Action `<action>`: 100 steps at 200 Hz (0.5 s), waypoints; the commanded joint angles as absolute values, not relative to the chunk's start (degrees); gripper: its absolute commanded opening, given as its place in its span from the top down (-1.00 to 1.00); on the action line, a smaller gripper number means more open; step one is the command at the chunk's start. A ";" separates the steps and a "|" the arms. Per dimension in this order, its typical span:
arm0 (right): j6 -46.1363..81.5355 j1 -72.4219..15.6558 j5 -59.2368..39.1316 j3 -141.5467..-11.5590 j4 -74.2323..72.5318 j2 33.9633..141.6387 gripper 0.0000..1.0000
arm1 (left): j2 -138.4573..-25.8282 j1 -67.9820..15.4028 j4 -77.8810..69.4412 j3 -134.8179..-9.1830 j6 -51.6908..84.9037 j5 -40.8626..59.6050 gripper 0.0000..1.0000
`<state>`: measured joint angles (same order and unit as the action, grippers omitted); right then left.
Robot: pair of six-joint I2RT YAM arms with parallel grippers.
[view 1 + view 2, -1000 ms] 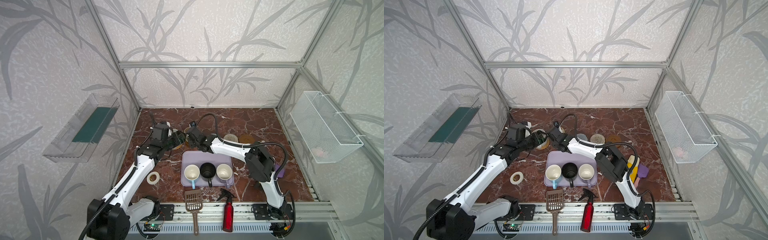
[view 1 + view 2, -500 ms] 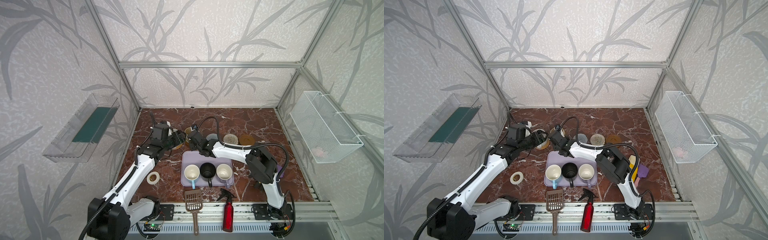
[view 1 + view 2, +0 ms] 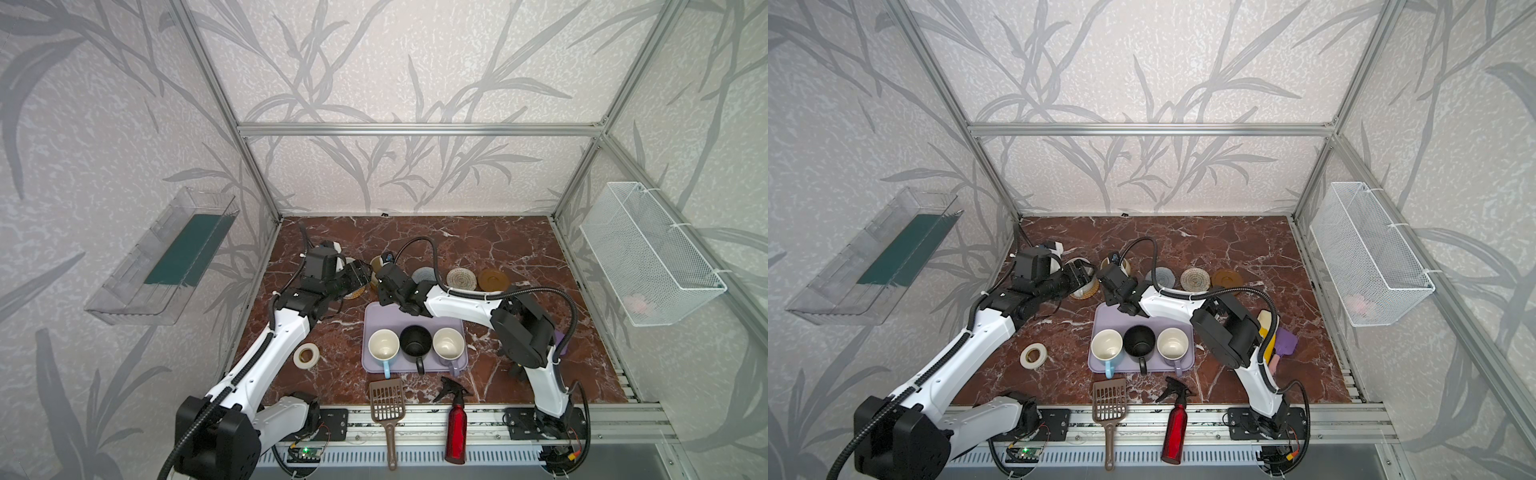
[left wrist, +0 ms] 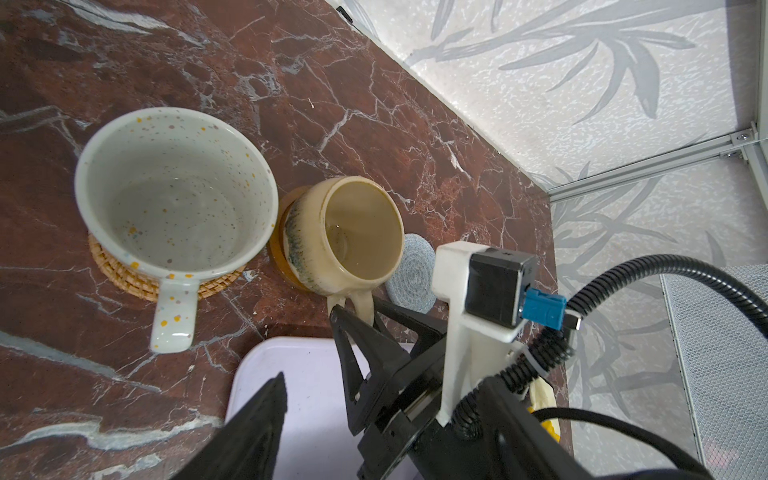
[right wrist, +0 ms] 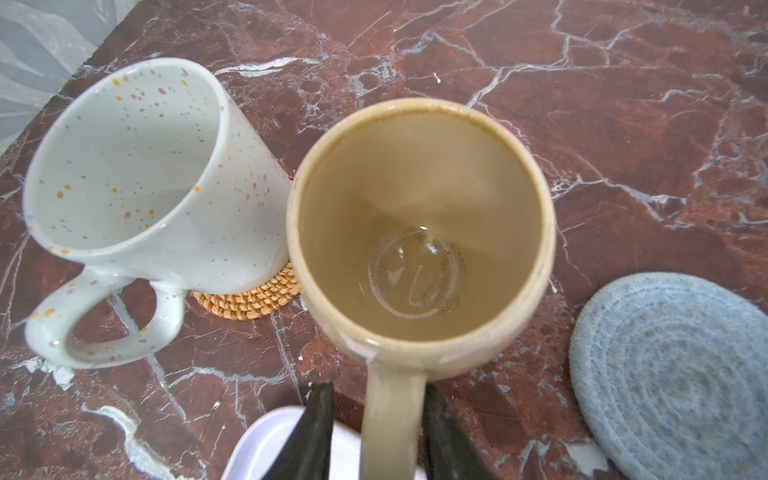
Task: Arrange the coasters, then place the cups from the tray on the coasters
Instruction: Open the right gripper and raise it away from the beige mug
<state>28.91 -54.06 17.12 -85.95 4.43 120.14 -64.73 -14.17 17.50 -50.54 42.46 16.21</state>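
Note:
In the right wrist view the beige-yellow cup [image 5: 419, 232] stands on an amber coaster [image 4: 282, 257]. My right gripper [image 5: 380, 388] is open, its jaws on either side of the cup's handle with a gap showing. Beside it the white speckled cup [image 5: 124, 166] sits on the rattan coaster [image 5: 249, 299]. My left gripper [image 3: 359, 277] hovers open by the white cup, and both fingers show. The light-blue coaster [image 3: 424, 275], cream coaster [image 3: 461, 277] and another amber coaster [image 3: 492, 279] lie bare. The lavender tray [image 3: 376, 318] holds the light-blue [image 3: 383, 344], black [image 3: 415, 340] and lavender [image 3: 448, 343] cups.
A white tape roll [image 3: 306, 356] lies left of the tray. A brown scoop [image 3: 386, 401] and a red spray bottle [image 3: 456, 424] lie at the front edge. Yellow and purple items [image 3: 1283, 340] sit behind my right arm. A wire basket [image 3: 648, 257] hangs on the right wall.
My right gripper's jaws have parted from the beige-yellow cup's handle, and the cup rests on its coaster. The left arm has not moved.

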 commanded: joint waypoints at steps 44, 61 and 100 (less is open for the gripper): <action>29.66 -54.43 15.20 -85.57 3.56 117.50 0.26 | -64.34 -13.91 17.67 -51.27 42.23 16.87 -0.51; 29.62 -54.40 15.29 -85.37 3.76 116.58 0.25 | -64.25 -13.97 19.36 -51.91 41.53 16.98 -0.51; 29.45 -54.39 16.89 -83.35 3.81 113.42 -0.02 | -63.40 -13.98 25.57 -53.58 39.40 16.93 -0.63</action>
<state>29.21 -54.13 15.46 -84.25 4.23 118.24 -64.71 -14.17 20.49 -50.65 41.47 16.60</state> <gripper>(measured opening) 0.463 0.784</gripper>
